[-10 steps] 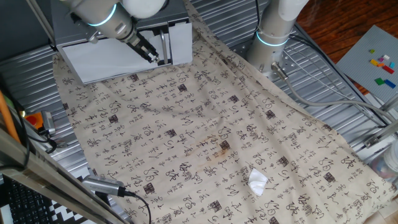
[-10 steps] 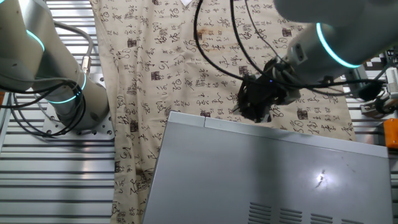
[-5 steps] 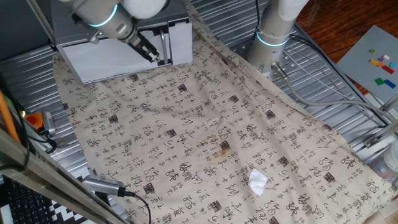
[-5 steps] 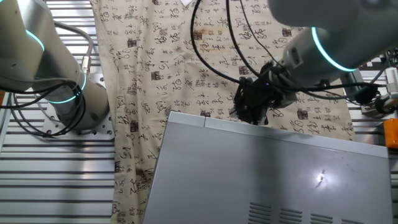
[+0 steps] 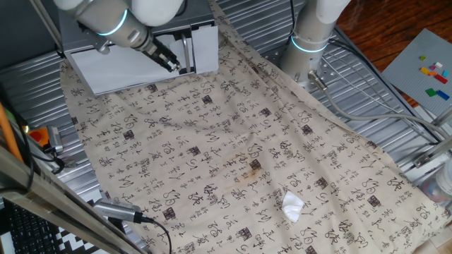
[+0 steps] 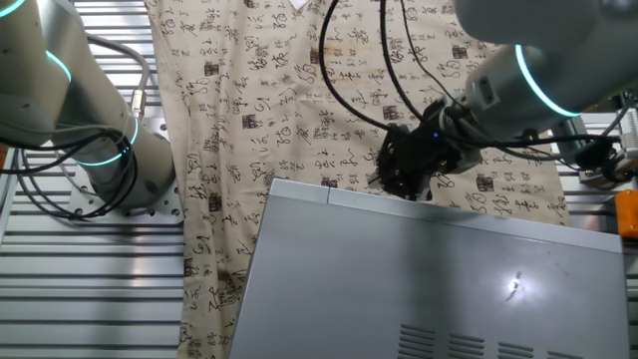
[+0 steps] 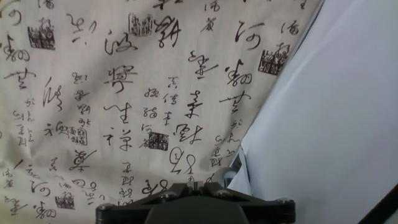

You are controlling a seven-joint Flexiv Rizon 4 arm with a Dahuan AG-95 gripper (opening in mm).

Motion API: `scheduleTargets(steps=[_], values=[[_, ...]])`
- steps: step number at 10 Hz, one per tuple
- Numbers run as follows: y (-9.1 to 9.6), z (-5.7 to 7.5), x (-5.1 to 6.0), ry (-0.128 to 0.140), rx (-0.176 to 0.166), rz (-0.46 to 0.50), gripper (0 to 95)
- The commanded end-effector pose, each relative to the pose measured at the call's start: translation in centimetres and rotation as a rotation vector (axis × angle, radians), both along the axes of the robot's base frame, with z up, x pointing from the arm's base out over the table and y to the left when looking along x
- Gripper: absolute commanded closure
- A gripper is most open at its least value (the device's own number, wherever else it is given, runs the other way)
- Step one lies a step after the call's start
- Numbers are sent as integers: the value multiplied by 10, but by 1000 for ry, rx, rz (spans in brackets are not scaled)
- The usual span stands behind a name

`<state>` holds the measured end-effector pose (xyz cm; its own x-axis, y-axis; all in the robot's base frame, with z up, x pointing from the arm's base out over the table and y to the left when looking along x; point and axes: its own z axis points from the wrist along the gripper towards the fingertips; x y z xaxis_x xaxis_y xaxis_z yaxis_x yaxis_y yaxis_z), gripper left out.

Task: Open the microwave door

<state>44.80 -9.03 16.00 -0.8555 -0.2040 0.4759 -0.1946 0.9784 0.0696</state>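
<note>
So the microwave (image 6: 439, 289) sits at the far edge of the worktop (image 5: 367, 77) in one fixed view, near its far-left corner, and the microwave door (image 5: 120, 67) still looks upright at the front of the box, so I wouldn't call the opening done. The gripper (image 5: 173, 63) is right at the door's free end next to the white front panel, touching or as good as. Honestly I cannot tell whether the fingers are clenched on the door edge, hooked behind it, or just loose, since none of the shots shows them cleanly. If it's opening the door, my advice is to follow the door's arc around the hinge instead of pulling straight, keep the contact near the free edge for leverage, and go easy so the whole box doesn't slide on that cloth or bunch it up. On views: one fixed view is the only one that shows the door panel whole. The other fixed view mostly gives you the grey top of the box with the black hand (image 6: 409, 160) tucked over its front edge, door hidden. The hand view just shows cloth with a white panel (image 7: 336, 124) on the right, fingers at the bottom.
</note>
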Motion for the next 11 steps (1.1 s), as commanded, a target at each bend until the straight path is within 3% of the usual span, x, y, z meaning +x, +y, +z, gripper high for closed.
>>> scheduleTargets(steps=[1, 6, 9, 11], values=[[0, 0, 2, 40, -2, -3, 950], [0, 0, 2, 93, 1, 6, 950], [0, 0, 2, 146, 15, 24, 950], [0, 0, 2, 151, 18, 28, 950]])
